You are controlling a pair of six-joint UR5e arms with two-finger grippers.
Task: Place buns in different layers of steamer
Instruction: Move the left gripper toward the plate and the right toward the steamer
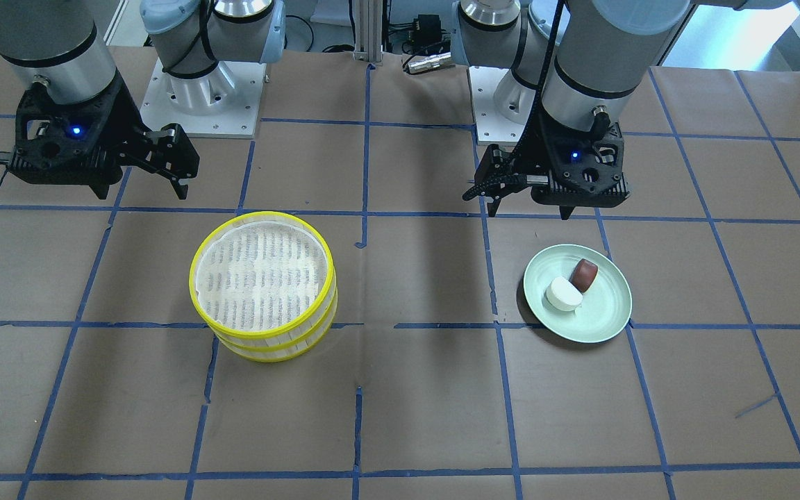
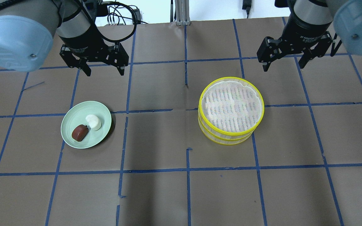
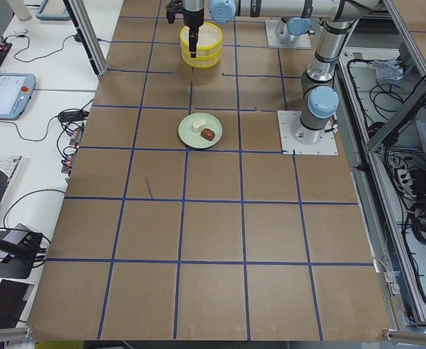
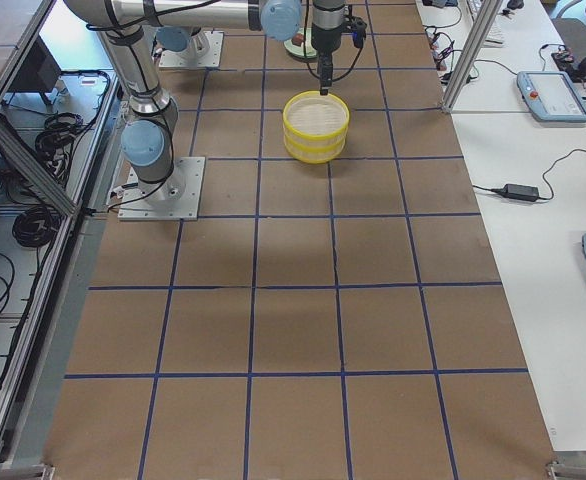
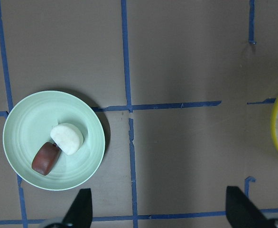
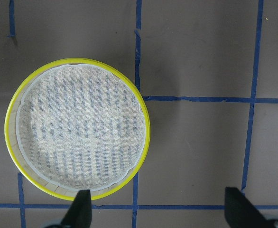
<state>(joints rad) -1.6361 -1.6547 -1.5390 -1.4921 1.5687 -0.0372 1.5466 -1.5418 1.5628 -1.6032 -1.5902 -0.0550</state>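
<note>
On the green plate [image 2: 68,126], the white bun [image 2: 93,122] touched the reddish-brown bun [image 2: 80,132] at its two o'clock, seen from overhead; the left gripper [image 2: 105,73] and right gripper [image 2: 284,67] hung spread.

Both arms point straight down, left tool [image 2: 104,72] and right tool [image 2: 284,67] spread wide, empty.

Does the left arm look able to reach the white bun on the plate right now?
Probably yes. The left gripper is open and high above the table, and nothing covers the white bun; only the reddish-brown bun lying against it crowds one side.
</note>
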